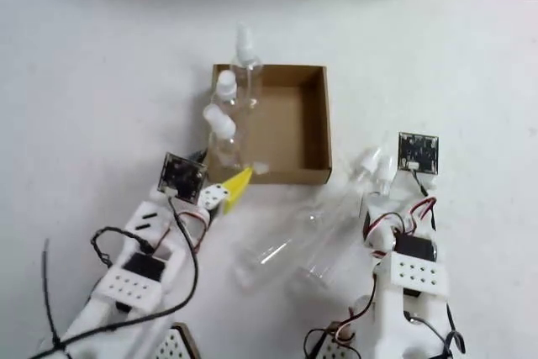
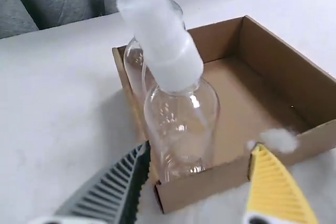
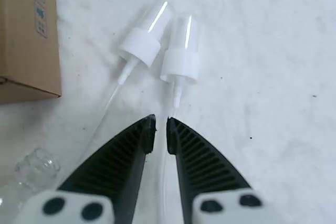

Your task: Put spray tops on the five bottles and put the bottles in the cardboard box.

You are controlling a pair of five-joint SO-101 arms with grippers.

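Note:
Three clear bottles with white spray tops stand along one side of the cardboard box (image 1: 290, 124): the far one (image 1: 246, 60), the middle one (image 1: 225, 94) and the near one (image 1: 222, 134). In the left wrist view the near bottle (image 2: 178, 124) stands in the box's (image 2: 283, 72) corner. My left gripper (image 2: 200, 153) is open just outside the box wall, touching nothing. Two uncapped bottles (image 1: 282, 245) (image 1: 336, 245) lie on the table. Two spray tops (image 3: 139, 43) (image 3: 181, 59) lie beside the box. My right gripper (image 3: 161, 129) is slightly open over the dip tube of the second one.
The rest of the box floor is bare. An uncapped bottle's neck (image 3: 37, 163) lies close beside my right gripper's fingers (image 3: 126, 156). The box corner (image 3: 26, 35) is near the spray tops. Open white table stretches to both sides.

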